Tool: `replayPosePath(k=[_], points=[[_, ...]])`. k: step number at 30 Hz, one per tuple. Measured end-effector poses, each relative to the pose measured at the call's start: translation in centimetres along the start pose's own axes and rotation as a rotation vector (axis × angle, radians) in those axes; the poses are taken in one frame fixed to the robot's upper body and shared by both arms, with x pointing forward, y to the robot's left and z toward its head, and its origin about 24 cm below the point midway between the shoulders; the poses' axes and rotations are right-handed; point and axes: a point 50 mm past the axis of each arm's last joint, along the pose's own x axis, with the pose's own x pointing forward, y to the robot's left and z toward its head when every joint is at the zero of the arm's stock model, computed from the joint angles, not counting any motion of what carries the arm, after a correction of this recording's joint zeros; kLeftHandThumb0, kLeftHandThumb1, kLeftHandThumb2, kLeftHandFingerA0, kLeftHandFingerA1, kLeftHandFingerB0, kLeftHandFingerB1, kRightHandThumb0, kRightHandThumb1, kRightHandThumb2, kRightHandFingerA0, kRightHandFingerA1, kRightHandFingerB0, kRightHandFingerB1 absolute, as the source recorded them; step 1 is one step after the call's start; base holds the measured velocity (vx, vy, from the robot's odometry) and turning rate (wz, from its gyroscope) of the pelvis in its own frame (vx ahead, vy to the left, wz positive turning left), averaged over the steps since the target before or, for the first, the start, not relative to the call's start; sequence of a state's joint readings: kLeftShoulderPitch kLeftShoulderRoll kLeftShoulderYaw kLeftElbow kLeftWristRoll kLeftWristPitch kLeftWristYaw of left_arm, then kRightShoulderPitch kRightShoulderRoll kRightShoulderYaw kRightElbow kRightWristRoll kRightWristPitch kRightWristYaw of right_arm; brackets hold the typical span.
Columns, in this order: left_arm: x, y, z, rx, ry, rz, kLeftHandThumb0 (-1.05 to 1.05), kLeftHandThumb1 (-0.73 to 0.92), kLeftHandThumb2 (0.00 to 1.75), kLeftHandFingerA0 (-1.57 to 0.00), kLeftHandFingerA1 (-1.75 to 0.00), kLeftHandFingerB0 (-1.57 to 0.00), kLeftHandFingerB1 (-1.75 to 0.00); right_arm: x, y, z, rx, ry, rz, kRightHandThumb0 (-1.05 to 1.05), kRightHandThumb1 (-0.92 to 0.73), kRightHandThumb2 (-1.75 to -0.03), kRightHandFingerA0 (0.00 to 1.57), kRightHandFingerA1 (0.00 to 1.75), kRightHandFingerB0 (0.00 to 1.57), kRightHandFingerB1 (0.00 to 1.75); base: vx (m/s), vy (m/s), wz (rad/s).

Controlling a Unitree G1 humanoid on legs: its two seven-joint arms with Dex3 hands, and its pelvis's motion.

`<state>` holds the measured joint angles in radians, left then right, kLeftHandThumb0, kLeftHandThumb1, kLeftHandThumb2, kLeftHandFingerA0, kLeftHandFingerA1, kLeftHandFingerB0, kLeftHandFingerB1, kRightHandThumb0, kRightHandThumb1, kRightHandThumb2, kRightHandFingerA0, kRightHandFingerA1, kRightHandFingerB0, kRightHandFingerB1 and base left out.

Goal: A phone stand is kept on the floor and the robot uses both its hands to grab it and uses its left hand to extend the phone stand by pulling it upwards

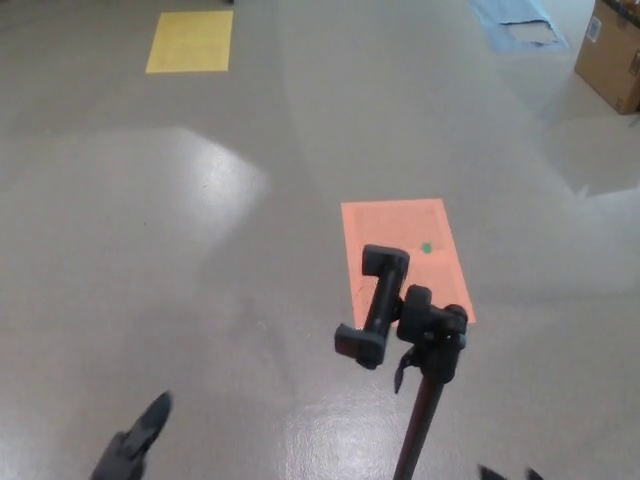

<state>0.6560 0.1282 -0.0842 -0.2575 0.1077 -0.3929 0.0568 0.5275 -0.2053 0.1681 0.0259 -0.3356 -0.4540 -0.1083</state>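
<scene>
The black phone stand (432, 335) rises in the lower middle of the head view. Its phone clamp (376, 305) sits upright to the left of the knobbed head, and the thin pole (418, 430) runs down out of the bottom edge. My left hand (135, 443) is low at the bottom left, far from the stand, holding nothing, with an extended finger (156, 410) showing. Only a sliver of my right hand (505, 473) shows at the bottom edge, right of the pole and not touching it in view.
An orange floor patch (400, 235) with a small green dot lies just behind the stand. A yellow patch (190, 40) is at the far left, a blue sheet (515, 20) and a cardboard box (612, 55) at the far right.
</scene>
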Motion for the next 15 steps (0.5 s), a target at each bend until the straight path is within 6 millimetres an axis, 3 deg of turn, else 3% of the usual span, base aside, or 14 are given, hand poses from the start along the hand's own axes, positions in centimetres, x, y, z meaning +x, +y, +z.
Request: replayPosePath(k=[1,2,3,4,6,7,8,9,10,11,12,15], points=[[-0.5,0.3,-0.3,0.004,0.015,0.005,-0.92,0.67,1.06,0.0,-0.07,0.0,-0.2,-1.0,-0.2,-0.1,-0.011,0.018,-0.002,-1.05,-0.67,-0.63,0.0,0.0,0.0,0.0,0.0,0.0,0.0],[-0.8,0.4,-0.4,0.006,0.023,0.008,-0.91,0.67,1.06,0.0,-0.08,-0.01,-0.2,-1.5,-0.3,-0.2,-0.016,0.026,-0.004,-1.03,-0.52,-0.86,0.0,0.0,0.0,0.0,0.0,0.0,0.0],[-1.4,0.7,-0.8,0.01,0.044,0.011,-0.91,0.67,1.06,0.0,-0.08,-0.01,-0.2,-2.7,-0.4,-0.3,-0.025,0.051,-0.005,-1.03,-0.52,-0.86,0.0,0.0,0.0,0.0,0.0,0.0,0.0],[-1.7,0.8,-0.9,0.013,0.051,0.012,-0.88,0.65,1.05,0.0,-0.11,-0.03,-0.22,-3.1,-0.5,-0.3,-0.027,0.059,-0.006,-1.0,-0.63,-0.6,0.0,0.0,0.0,0.0,0.0,0.0,0.0],[-2.9,1.3,-1.6,0.023,0.094,0.023,-0.91,0.67,1.05,-0.02,-0.09,-0.04,-0.21,-5.2,-0.4,-0.6,-0.033,0.11,-0.006,-1.0,-0.64,-0.61,0.0,0.0,0.0,0.0,0.0,0.0,0.0],[-3.3,1.5,-1.9,0.025,0.108,0.027,-0.9,0.65,1.05,-0.02,-0.1,-0.06,-0.25,-5.8,-0.4,-0.7,-0.035,0.124,-0.006,-0.93,-0.53,-0.8,0.0,0.0,0.0,0.0,0.0,0.0,0.0],[-3.7,1.6,-2.1,0.025,0.122,0.032,-0.89,0.65,1.05,0.0,-0.12,-0.08,-0.26,-6.4,-0.3,-0.9,-0.039,0.14,-0.006,-0.91,-0.54,-0.79,0.0,0.0,0.0,0.0,0.0,0.0,0.0],[-4.2,1.8,-2.4,0.025,0.139,0.038,-0.87,0.65,1.05,0.0,-0.12,-0.14,-0.27,-7.2,-0.2,-1.0,-0.043,0.159,-0.006,-0.91,-0.67,-0.6,0.0,0.0,0.0,0.0,0.0,0.0,0.0],[-4.9,2.1,-2.7,0.027,0.161,0.046,-0.84,0.65,1.05,0.0,-0.13,-0.14,-0.27,-8.0,-0.1,-1.1,-0.047,0.179,-0.005,-0.9,-0.52,-0.82,0.0,0.0,0.0,0.0,0.0,0.0,0.0],[-5.3,2.3,-2.9,0.028,0.175,0.051,-0.84,0.65,1.05,0.0,-0.13,-0.14,-0.27,-8.5,0.0,-1.1,-0.049,0.191,-0.006,-0.9,-0.52,-0.82,0.0,0.0,0.0,0.0,0.0,0.0,0.0],[-5.6,2.3,-3.0,0.029,0.182,0.053,-0.85,0.66,1.05,0.0,-0.13,-0.11,-0.26,-8.7,0.0,-1.2,-0.05,0.199,-0.005,-0.86,-0.64,-0.59,0.0,0.0,0.0,0.0,0.0,0.0,0.0],[-7.5,3.0,-3.9,0.034,0.244,0.069,-0.89,0.68,1.08,0.0,-0.11,-0.11,-0.28,-10.6,0.4,-1.6,-0.061,0.248,-0.002,-0.89,-0.68,-0.61,0.0,0.0,0.0,0.0,0.0,0.0,0.0]])
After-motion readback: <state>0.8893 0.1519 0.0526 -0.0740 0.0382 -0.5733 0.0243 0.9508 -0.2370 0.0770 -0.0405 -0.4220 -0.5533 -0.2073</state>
